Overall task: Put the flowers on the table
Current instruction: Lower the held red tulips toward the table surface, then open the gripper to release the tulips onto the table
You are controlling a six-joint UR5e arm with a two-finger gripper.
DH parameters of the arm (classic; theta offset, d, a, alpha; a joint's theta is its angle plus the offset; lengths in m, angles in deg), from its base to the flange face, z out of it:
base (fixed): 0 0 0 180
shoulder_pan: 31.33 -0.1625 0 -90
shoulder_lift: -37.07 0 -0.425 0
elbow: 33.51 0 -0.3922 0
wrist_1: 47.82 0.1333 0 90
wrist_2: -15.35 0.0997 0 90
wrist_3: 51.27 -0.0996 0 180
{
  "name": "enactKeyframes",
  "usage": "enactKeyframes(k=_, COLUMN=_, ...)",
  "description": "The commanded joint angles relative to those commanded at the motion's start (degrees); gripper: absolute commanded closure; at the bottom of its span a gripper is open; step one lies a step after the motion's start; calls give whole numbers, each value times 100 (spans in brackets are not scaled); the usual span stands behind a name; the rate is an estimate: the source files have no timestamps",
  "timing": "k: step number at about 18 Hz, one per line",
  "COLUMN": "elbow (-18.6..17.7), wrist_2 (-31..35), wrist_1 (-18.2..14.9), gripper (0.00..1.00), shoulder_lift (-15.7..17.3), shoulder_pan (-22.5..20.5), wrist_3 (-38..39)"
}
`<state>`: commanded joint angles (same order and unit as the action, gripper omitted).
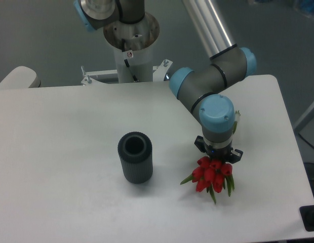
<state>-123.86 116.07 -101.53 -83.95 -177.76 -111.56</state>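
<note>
The flowers (211,176) are a bunch of red tulips with green leaves, blooms pointing toward the camera, right of the middle of the white table (61,152). My gripper (216,154) sits directly behind the blooms and is shut on the flowers, holding the stems, which the wrist hides. Whether the bunch touches the tabletop I cannot tell; a faint shadow lies under it.
A dark grey ribbed cylinder vase (135,157) stands upright left of the flowers, its mouth empty. The arm's base column (130,45) rises behind the table's far edge. The table's right edge runs close to the arm.
</note>
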Motion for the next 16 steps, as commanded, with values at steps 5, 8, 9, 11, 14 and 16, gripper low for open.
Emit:
enactKeyframes(k=5, elbow=175, wrist_2=-9, wrist_1=9, gripper=0, shoulder_lift=87, shoulder_pan=-18, wrist_3=-18)
enactKeyframes(k=8, elbow=429, wrist_2=-9, wrist_1=192, gripper=0, shoulder_lift=289, shoulder_pan=-53, wrist_3=-35)
enactKeyframes(k=9, elbow=631, wrist_2=0, wrist_1=185, gripper=0, shoulder_lift=298, shoulder_pan=-53, wrist_3=-44)
enactKeyframes(k=11, elbow=834, wrist_2=-18, wrist_1=185, gripper=0, shoulder_lift=351, shoulder_pan=-61, wrist_3=-44)
enactKeyframes(k=14, elbow=1063, wrist_2=-96, wrist_1=184, gripper=0, shoulder_lift=360, shoulder_pan=-70, wrist_3=-140)
enactKeyframes(k=16, elbow=1169, wrist_2=-298, wrist_1=184, gripper=0, shoulder_lift=430, shoulder_pan=-70, wrist_3=-377)
